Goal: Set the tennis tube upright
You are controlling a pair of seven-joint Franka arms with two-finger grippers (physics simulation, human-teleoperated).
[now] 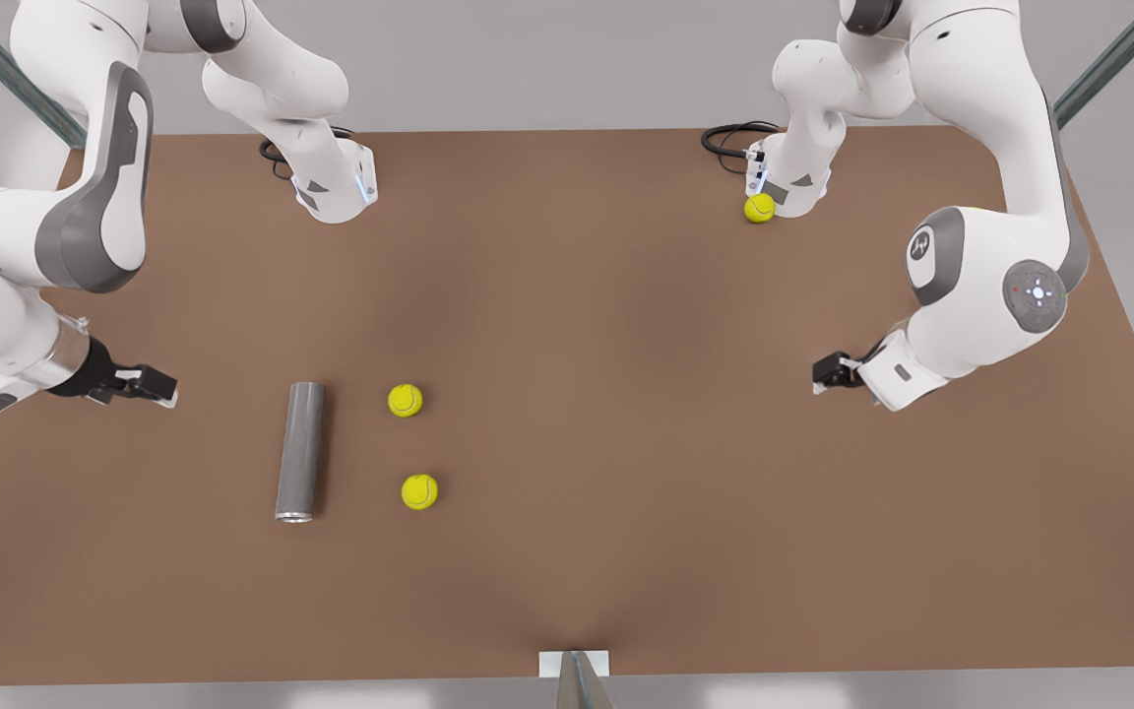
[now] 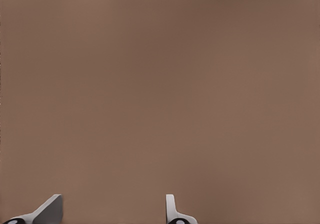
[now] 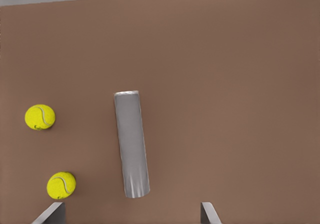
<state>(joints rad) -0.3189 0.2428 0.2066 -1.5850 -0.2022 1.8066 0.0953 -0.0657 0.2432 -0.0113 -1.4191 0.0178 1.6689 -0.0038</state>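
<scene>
On the desk (image 1: 626, 394), the tennis tube (image 1: 300, 451) lies flat at 3 o'clock from the open right gripper (image 1: 158, 386), while the open left gripper (image 1: 826, 372) waits.

Brown table (image 1: 626, 394) bearing tennis tube (image 1: 300, 451), three balls (image 1: 406, 400).

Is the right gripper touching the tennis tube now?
Apart. In the front view, brown table shows between the open right gripper and the lying tennis tube.
</scene>
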